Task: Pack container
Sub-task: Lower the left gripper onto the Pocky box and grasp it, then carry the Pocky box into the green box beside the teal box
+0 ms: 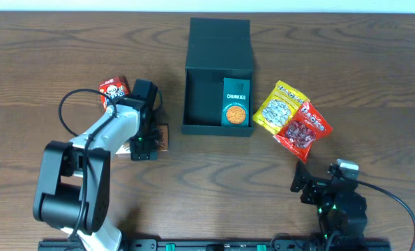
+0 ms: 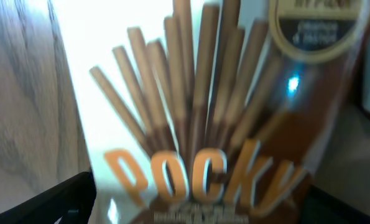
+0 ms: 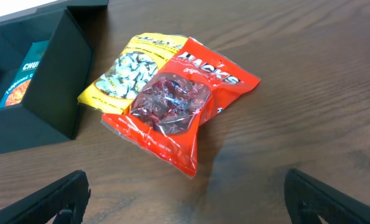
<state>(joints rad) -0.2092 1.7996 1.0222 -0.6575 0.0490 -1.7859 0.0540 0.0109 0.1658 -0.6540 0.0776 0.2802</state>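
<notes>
Left gripper (image 1: 144, 146) spread wide over Pocky box (image 2: 203, 124). Right gripper (image 3: 188, 202) released, empty. Chunkies box (image 1: 236, 102) lies inside container (image 1: 217, 130).

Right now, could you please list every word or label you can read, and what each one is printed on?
"CHUNKIES": teal cookie box in the container.
"POCKY": biscuit-stick box.
"HACKS": red candy bag.
Too blurred to read: yellow bag, red-and-white pack, gold badge on the biscuit-stick box.

I log: container (image 1: 220, 43) plain dark teal-green; Chunkies box (image 1: 236, 102) teal, orange disc; yellow bag (image 1: 275, 106); red bag (image 1: 306, 130); Pocky box (image 2: 197, 162) brown-white, orange lettering.
</notes>
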